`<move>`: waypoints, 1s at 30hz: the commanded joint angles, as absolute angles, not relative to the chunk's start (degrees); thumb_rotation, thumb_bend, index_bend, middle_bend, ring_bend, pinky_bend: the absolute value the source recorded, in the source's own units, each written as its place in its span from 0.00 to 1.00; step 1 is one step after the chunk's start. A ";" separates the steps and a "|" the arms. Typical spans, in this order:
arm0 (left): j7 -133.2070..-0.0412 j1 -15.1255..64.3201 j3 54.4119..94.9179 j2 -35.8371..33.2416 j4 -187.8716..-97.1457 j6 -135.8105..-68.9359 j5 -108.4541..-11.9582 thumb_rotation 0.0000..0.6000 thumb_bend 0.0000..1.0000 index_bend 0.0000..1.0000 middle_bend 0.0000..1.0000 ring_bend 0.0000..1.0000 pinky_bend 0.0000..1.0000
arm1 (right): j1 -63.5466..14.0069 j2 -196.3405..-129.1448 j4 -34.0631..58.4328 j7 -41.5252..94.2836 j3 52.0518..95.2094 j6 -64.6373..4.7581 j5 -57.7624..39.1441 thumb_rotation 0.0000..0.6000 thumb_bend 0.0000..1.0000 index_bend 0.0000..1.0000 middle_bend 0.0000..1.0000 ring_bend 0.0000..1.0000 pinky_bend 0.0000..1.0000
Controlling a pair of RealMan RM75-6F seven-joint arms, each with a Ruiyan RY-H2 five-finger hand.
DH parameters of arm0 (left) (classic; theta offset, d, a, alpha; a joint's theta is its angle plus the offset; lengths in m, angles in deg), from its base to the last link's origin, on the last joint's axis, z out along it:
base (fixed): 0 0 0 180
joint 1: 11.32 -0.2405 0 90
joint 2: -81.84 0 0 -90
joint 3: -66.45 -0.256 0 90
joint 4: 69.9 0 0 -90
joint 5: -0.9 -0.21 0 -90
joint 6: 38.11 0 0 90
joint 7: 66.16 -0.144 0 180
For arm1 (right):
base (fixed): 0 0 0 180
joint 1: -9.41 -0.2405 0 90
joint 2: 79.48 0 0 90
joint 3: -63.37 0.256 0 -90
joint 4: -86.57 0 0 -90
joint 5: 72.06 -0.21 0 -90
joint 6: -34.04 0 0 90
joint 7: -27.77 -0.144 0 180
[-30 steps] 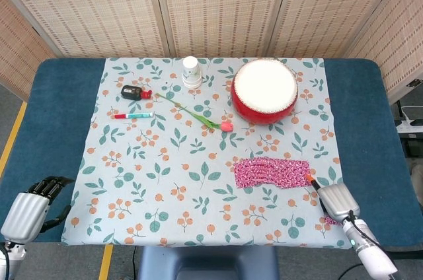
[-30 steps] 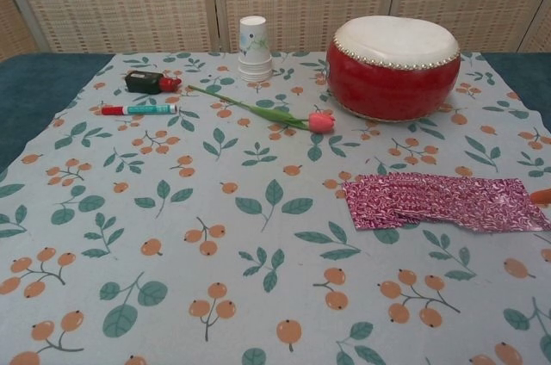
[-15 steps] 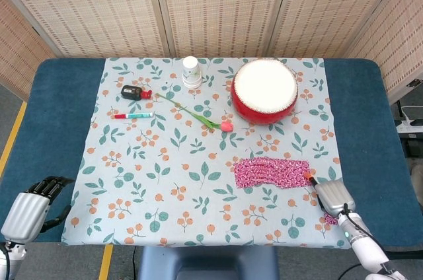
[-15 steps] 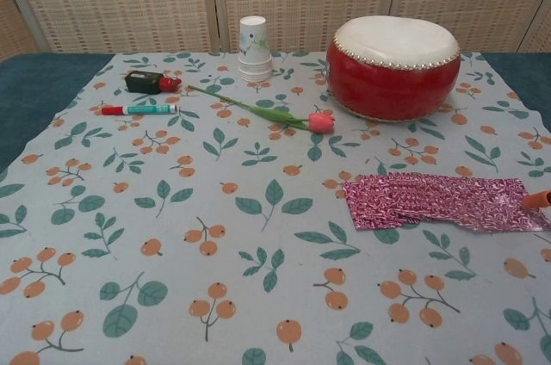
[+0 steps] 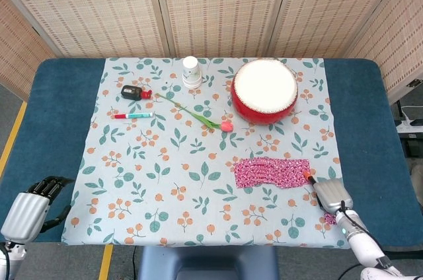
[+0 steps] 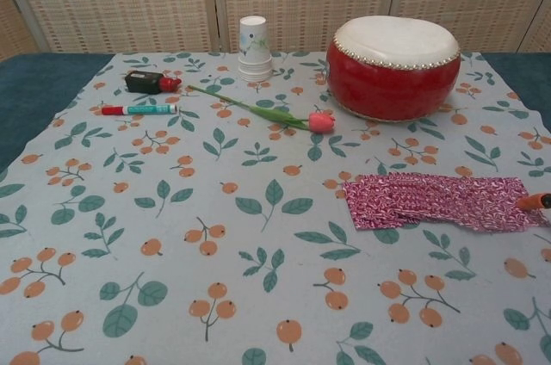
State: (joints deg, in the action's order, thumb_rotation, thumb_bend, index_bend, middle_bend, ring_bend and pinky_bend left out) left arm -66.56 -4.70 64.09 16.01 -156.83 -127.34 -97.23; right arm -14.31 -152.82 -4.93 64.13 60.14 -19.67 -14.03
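Head view shows the right hand (image 5: 332,194) low on the surface (image 5: 370,128) at about four o'clock, its back turned up and an orange fingertip (image 5: 307,175) touching the right end of the pink glittery cloth (image 5: 271,172); the fingers are tucked under the palm, so whether they are spread, pressed together or pinching the cloth cannot be told. The cloth lies flat on the leaf-and-berry tablecloth (image 5: 165,181), at about four o'clock from the middle of the surface and just toward the near edge from the red drum (image 5: 264,90), which stands at about one o'clock. A pink patch shows under the hand's near side, too small to identify. In the chest view only that orange fingertip (image 6: 537,201) enters at the right edge, resting at the cloth's right end. The left hand (image 5: 30,210) hangs off the near left corner at about eight o'clock, well apart from everything, its dark fingers curled inward around nothing. At twelve o'clock stands a white paper cup (image 5: 191,71); at about eleven o'clock lie a small black device with a red end (image 5: 135,92) and, just nearer, a red and green marker (image 5: 132,115). A tulip (image 5: 198,115) lies slanted between the cup and the cloth, its pink head pointing toward the drum's near side.
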 commanded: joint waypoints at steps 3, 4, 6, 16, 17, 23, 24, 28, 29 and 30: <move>-66.56 -4.73 64.04 16.00 -156.81 -127.29 -97.22 1.00 0.33 0.25 0.29 0.25 0.44 | -14.47 -152.51 -4.12 65.44 59.81 -20.13 -16.84 1.00 0.76 0.12 0.73 0.77 0.69; -66.58 -4.72 64.04 16.01 -156.85 -127.28 -97.22 1.00 0.33 0.25 0.29 0.25 0.44 | -14.56 -152.47 -3.89 65.72 59.76 -20.03 -17.56 1.00 0.76 0.13 0.73 0.77 0.69; -66.65 -4.72 64.03 16.01 -156.86 -127.24 -97.21 1.00 0.33 0.25 0.29 0.25 0.44 | -14.82 -152.35 -3.37 66.39 59.67 -19.78 -19.30 1.00 0.76 0.13 0.73 0.77 0.69; -66.92 -4.62 63.97 16.04 -157.06 -126.93 -97.18 1.00 0.33 0.25 0.29 0.25 0.44 | -15.45 -151.48 -3.58 70.37 58.80 -21.77 -25.37 1.00 0.76 0.19 0.73 0.77 0.69; -66.91 -4.62 63.97 16.05 -157.06 -126.93 -97.18 1.00 0.33 0.25 0.29 0.25 0.44 | -15.44 -151.40 -3.71 70.82 58.70 -22.30 -25.84 1.00 0.76 0.19 0.73 0.77 0.69; -66.98 -4.64 63.94 16.01 -157.03 -126.89 -97.15 1.00 0.33 0.25 0.30 0.26 0.44 | -15.03 -150.71 -5.40 70.58 58.76 -24.99 -25.72 1.00 0.76 0.22 0.73 0.77 0.69; -66.99 -4.61 63.95 16.01 -157.06 -126.87 -97.17 1.00 0.33 0.25 0.30 0.26 0.44 | -14.69 -150.50 -5.83 69.57 58.87 -25.69 -24.53 1.00 0.76 0.22 0.73 0.77 0.69; -67.03 -4.60 63.94 16.01 -157.06 -126.85 -97.18 1.00 0.33 0.25 0.30 0.26 0.44 | -11.89 -149.36 -7.59 62.75 58.91 -31.25 -14.96 1.00 0.76 0.21 0.73 0.76 0.68; -66.98 -4.58 63.96 15.99 -157.03 -126.81 -97.14 1.00 0.33 0.25 0.30 0.26 0.44 | -10.54 -149.24 -7.82 59.95 58.79 -33.98 -11.14 1.00 0.76 0.20 0.73 0.76 0.68; -66.94 -4.58 63.95 15.97 -157.02 -126.77 -97.11 1.00 0.33 0.25 0.30 0.26 0.44 | -9.46 -149.29 -7.73 57.67 58.66 -36.26 -8.07 1.00 0.75 0.20 0.73 0.76 0.68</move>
